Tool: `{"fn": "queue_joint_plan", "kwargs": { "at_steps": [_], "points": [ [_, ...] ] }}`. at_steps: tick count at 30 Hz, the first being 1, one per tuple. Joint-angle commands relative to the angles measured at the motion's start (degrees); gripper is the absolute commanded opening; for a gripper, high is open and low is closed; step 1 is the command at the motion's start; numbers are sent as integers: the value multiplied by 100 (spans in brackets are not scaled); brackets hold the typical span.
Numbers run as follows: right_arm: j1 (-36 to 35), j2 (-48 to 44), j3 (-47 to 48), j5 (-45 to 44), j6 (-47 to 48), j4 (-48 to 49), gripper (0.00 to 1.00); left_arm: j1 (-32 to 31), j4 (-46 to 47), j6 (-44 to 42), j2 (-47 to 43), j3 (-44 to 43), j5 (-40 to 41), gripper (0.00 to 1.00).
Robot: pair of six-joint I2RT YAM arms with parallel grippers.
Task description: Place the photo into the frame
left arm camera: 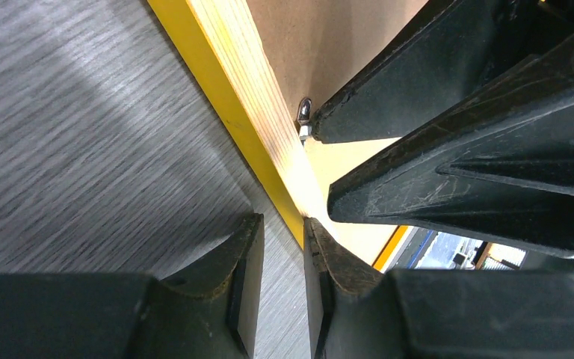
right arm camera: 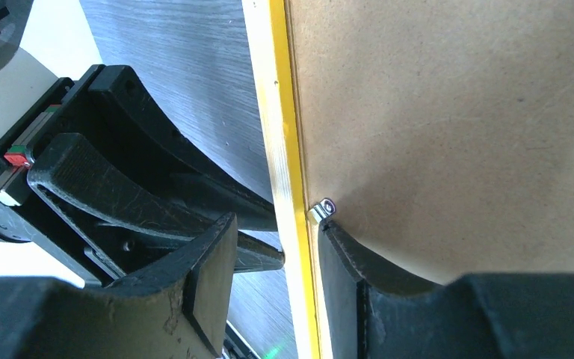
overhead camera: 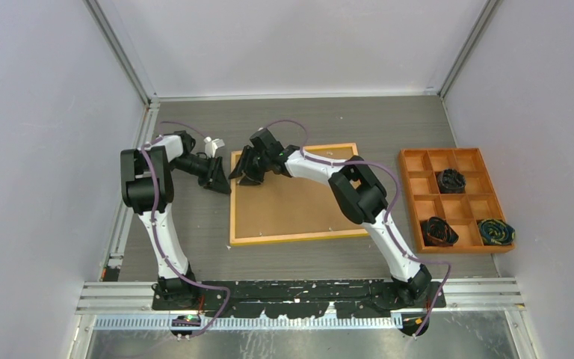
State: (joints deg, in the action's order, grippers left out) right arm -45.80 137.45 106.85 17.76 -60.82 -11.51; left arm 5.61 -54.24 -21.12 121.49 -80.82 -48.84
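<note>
One rectangular frame [overhead camera: 299,238]: yellow wood rim, brown fibreboard back [overhead camera: 291,206].

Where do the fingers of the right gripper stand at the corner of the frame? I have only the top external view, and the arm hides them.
Observer: In the right wrist view, the right gripper straddles the yellow rim of the frame. One finger is over the table and the other is over the backing board.
Operator: Does the inner finger touch something?
Observer: Its tip sits beside a small metal tab at the edge of the board.
Operator: And how is the left gripper?
Observer: In the left wrist view, the left gripper is only slightly open. Bare table shows between its fingers, just outside the rim.
</note>
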Motion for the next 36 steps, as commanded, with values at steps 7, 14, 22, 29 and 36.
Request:
{"fn": "queue_joint_plan", "kwargs": {
  "at_steps": [7,14,22,29,36],
  "points": [
    [-52,247,212,-120,-289,314,49,-129,317,-105,-66,92,314,27],
    [-32,300,317,-24,-341,371,49,-132,162,-214,-129,43,292,27],
    [760,-1460,-1416,-1,-189,927,67,38,-608,-878,-345,-284,420,35],
    [2454,-3310,-3184,-545,533,390,91,-335,-229,-1431,-1000,704,1172,40],
    [3684,-4143,-4104,-1719,1155,-233,98,-814,201,-1629,-1352,1358,1823,40]
  ]
}}
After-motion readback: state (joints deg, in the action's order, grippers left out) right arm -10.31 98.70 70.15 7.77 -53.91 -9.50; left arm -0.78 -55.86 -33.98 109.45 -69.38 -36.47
